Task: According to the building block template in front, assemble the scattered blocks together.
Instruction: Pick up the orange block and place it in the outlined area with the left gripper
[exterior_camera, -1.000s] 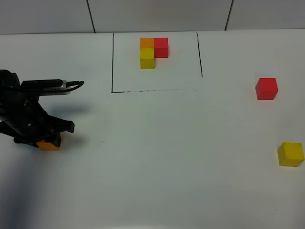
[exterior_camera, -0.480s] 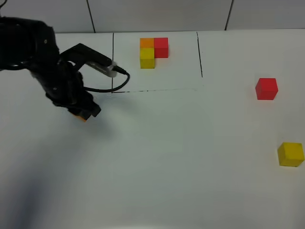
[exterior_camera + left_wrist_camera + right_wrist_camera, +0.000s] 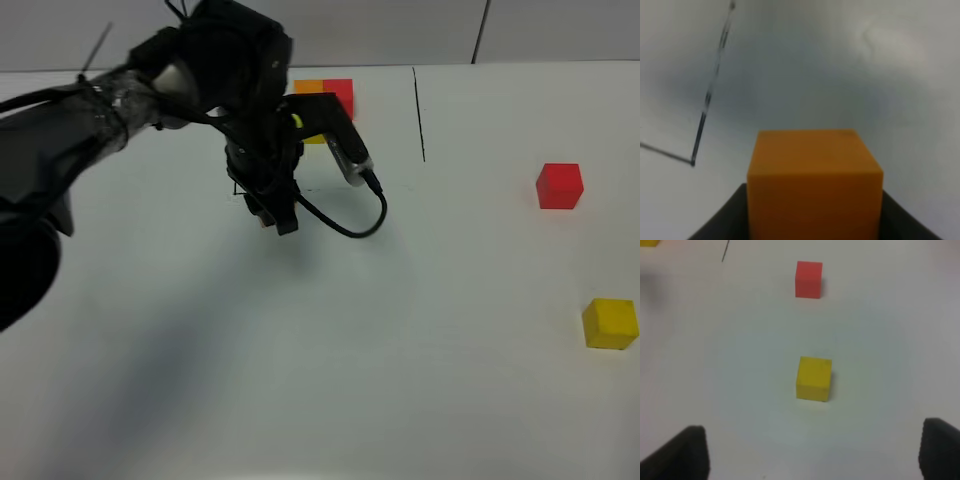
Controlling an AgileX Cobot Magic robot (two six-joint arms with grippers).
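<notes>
Orange matte cube (image 3: 815, 182) clenched in left jaws near black frame line (image 3: 710, 95); right jaws spread empty, yellow matte cube (image 3: 813, 378) before them

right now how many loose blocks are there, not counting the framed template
3: orange block gripped in the left hand, red block at far right, yellow block below it in the high view; none seems hidden.

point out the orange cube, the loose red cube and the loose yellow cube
orange cube (image 3: 815, 186): left wrist view, on its darker near face
loose red cube (image 3: 559, 191): exterior high view, on its front face
loose yellow cube (image 3: 610, 331): exterior high view, on its front face
</notes>
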